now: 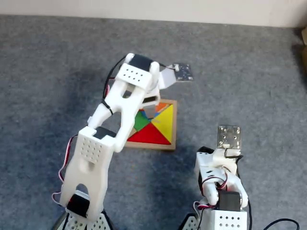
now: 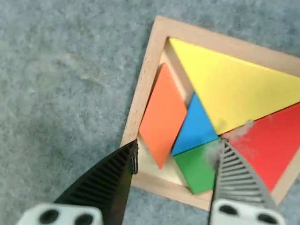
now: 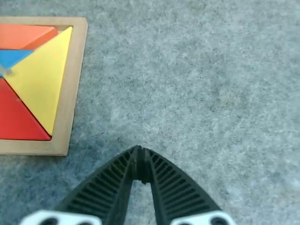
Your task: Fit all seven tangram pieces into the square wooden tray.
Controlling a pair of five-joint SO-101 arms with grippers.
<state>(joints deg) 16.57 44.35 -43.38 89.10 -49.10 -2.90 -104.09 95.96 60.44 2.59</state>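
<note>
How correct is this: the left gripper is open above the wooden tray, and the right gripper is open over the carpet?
Wrong in one part: the right gripper is shut over the carpet, as the right wrist view shows. The left gripper is indeed open above the wooden tray.

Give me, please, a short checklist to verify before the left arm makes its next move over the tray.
1. Is the left gripper open: ok, jaws apart above the tray.
2. Is the orange piece seated: not ok, it lies askew with bare wood beside it.
3. Do the yellow triangle and red triangle lie flat: ok.
4. Are all seven pieces inside: cannot tell, the arm covers part of the tray.
5. Is the right gripper away from the tray: ok, shut over the carpet.
</note>
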